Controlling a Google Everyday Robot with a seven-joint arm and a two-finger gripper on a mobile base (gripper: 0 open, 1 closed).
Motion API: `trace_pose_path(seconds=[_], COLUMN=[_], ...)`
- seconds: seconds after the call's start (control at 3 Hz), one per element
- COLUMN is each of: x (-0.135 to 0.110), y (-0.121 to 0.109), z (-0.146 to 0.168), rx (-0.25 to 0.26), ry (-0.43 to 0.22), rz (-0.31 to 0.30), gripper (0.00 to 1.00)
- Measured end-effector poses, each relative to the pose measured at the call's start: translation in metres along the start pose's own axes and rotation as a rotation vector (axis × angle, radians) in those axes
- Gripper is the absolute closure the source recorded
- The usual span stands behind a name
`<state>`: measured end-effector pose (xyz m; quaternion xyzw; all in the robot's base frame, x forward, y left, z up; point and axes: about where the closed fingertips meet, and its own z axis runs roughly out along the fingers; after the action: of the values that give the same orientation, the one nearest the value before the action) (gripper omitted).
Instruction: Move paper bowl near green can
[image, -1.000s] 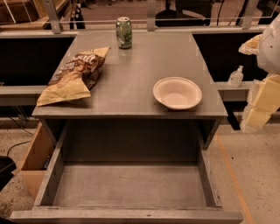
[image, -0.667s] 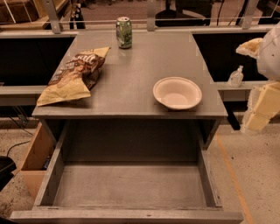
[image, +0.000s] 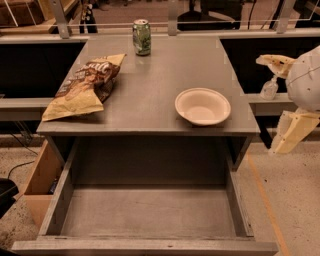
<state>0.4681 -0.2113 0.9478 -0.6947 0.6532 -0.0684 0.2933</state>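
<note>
The off-white paper bowl (image: 202, 106) sits upright on the grey tabletop near its front right corner. The green can (image: 142, 37) stands upright at the back of the table, left of centre, far from the bowl. My gripper (image: 268, 105) hangs beside the table's right edge, just right of the bowl and off the tabletop. Its two tan fingers (image: 291, 132) are spread apart with nothing between them.
A tan-and-brown chip bag (image: 85, 86) lies on the left side of the table (image: 155, 75). A wide drawer (image: 150, 212) stands pulled open below the front edge. A small clear bottle (image: 269, 89) stands on a ledge to the right, behind the gripper.
My gripper has shifted slightly left and down beside the table's right edge. The bowl, can and chip bag have not moved.
</note>
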Motion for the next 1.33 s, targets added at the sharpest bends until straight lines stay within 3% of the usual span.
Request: trace_pose_path(seconds=[0.33, 0.67, 1.0, 1.33], x=[-0.005, -0.011, -0.012, -0.013], y=[-0.011, -0.019, -0.029, -0.041], z=[0.017, 0.032, 0.045, 0.042], rx=[0.059, 0.156, 0.263, 0.317], ry=[-0.032, -0.06, -0.092, -0.09], rz=[-0.095, -0.087, -0.029, -0.022], gripper=[0.0, 0.0, 0.0, 0.0])
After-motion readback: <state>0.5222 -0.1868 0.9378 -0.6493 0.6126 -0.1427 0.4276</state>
